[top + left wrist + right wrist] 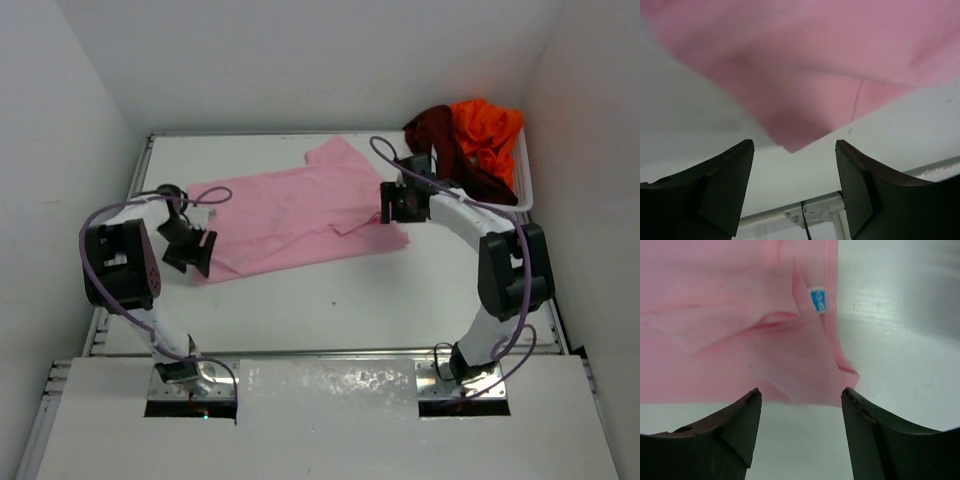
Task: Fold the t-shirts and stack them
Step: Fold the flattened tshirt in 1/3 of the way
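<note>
The light pink t-shirt [300, 215] lies spread across the middle of the table, with a sleeve reaching toward the back. My left gripper [200, 250] stands open at the shirt's left near corner. In the left wrist view that pink corner [795, 135] lies just ahead of the gap of the left gripper [795, 150], with nothing between the fingers. My right gripper [392, 205] stands open at the shirt's right end. The right wrist view shows the pink edge [790, 380] with a blue label [817, 300] beyond the empty gap of the right gripper [801, 395]. The dark maroon t-shirt [445, 145] and the bright orange t-shirt [490, 130] lie bunched at the back right.
A white basket [525, 185] at the back right corner holds the maroon and orange shirts. White walls close in the table on the left, back and right. A metal rail [815, 207] runs along the table's left edge.
</note>
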Tool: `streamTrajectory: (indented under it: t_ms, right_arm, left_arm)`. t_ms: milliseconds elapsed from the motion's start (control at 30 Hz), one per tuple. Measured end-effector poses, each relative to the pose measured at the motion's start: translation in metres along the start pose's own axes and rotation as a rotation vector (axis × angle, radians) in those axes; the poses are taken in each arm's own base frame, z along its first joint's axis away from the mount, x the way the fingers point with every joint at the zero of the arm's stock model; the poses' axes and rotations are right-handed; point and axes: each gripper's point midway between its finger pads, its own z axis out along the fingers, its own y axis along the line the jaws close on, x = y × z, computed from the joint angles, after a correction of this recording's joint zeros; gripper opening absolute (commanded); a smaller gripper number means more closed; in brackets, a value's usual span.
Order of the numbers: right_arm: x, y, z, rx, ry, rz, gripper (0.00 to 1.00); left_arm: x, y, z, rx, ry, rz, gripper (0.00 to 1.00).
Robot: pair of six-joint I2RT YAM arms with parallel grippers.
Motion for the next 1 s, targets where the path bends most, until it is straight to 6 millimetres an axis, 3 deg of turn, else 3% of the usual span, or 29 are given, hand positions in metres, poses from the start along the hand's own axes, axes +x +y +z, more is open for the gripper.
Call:
streamTrajectory:
  t_ms: [33, 100, 200, 300, 400, 467, 500, 533, 600, 733, 1000]
  right_arm:
    - [0.012, -0.002, 0.005, 0.005, 0.030, 0.012, 0.63]
    - [0.036, -0.006, 0.015, 0.014, 0.092, 0.040, 0.63]
    - [0.059, -0.016, 0.030, 0.036, 0.152, 0.081, 0.62]
    - [0.069, -0.022, 0.043, 0.049, 0.167, 0.122, 0.51]
    - [0.066, -0.025, 0.047, 0.053, 0.137, 0.156, 0.33]
    - [0.066, -0.027, 0.048, 0.056, 0.118, 0.174, 0.25]
    - [0.067, -0.028, 0.048, 0.056, 0.108, 0.183, 0.15]
    - [0.068, -0.029, 0.048, 0.055, 0.100, 0.191, 0.10]
    - [0.072, -0.029, 0.046, 0.048, 0.088, 0.208, 0.00]
    - [0.090, -0.027, 0.035, 0.025, 0.078, 0.226, 0.00]
    - [0.166, -0.029, -0.016, 0.001, 0.117, 0.257, 0.00]
  left_arm:
    - [0.011, -0.014, 0.010, 0.035, 0.045, 0.009, 0.65]
    - [0.022, -0.022, 0.019, 0.057, 0.091, -0.002, 0.66]
    - [0.020, -0.017, 0.026, 0.051, 0.087, -0.028, 0.66]
    - [0.016, -0.016, 0.027, 0.046, 0.077, -0.050, 0.61]
    - [0.012, -0.014, 0.029, 0.042, 0.065, -0.058, 0.48]
    - [0.011, -0.014, 0.030, 0.042, 0.063, -0.065, 0.28]
    - [0.010, -0.014, 0.031, 0.046, 0.062, -0.066, 0.08]
    - [0.010, -0.015, 0.032, 0.050, 0.064, -0.071, 0.00]
    - [0.008, -0.016, 0.034, 0.063, 0.068, -0.069, 0.00]
    - [0.008, -0.017, 0.034, 0.070, 0.078, -0.067, 0.00]
    - [0.024, -0.007, 0.029, 0.010, 0.096, -0.012, 0.00]
